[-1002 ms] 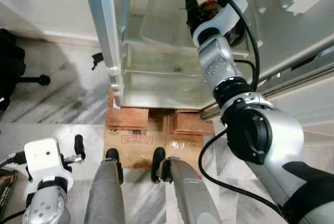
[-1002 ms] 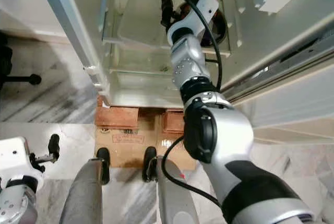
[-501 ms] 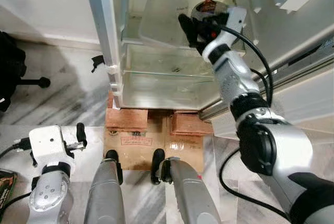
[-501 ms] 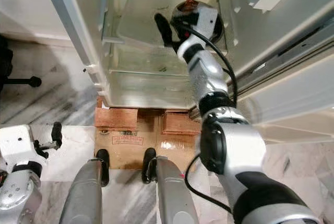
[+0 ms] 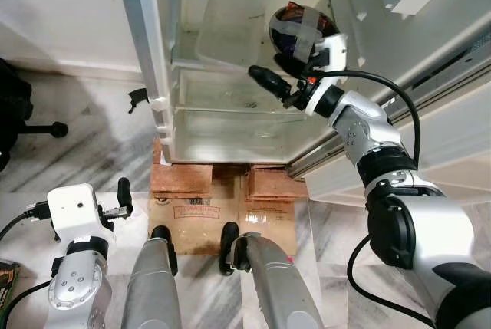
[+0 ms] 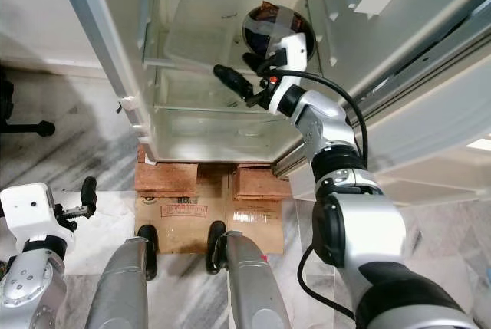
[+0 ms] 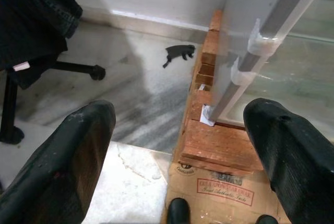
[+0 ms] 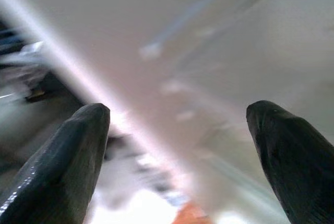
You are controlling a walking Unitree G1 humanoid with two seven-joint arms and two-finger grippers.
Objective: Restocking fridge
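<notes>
The right gripper [image 5: 278, 74] is still inside the fridge [image 5: 253, 53] at the upper glass shelf [image 5: 230, 34], with its two black fingers spread and nothing between them. The one dark round bowl [image 5: 295, 28] with a strip of grey tape across it, which the arm had partly covered, now lies in plain sight on that shelf toward the fridge's right wall, apart from the fingers. Going left to right: a black chair base [image 5: 34, 128] on the marble floor [image 5: 84, 122], the left gripper [image 5: 123, 197] hanging low beside the robot's legs, the left side wall of the fridge, then two glass shelves, and the right arm. Under the fridge are two stacks of red bricks [image 5: 180, 178] and one sheet of brown cardboard [image 5: 207, 218]. The left wrist view adds a small black scrap [image 7: 179, 53] on the floor by the wall, and shows the left fingers [image 7: 78, 156] set wide apart, empty. The right wrist view is blurred; its two fingers [image 8: 68, 156] stand far apart against pale fridge surfaces.
</notes>
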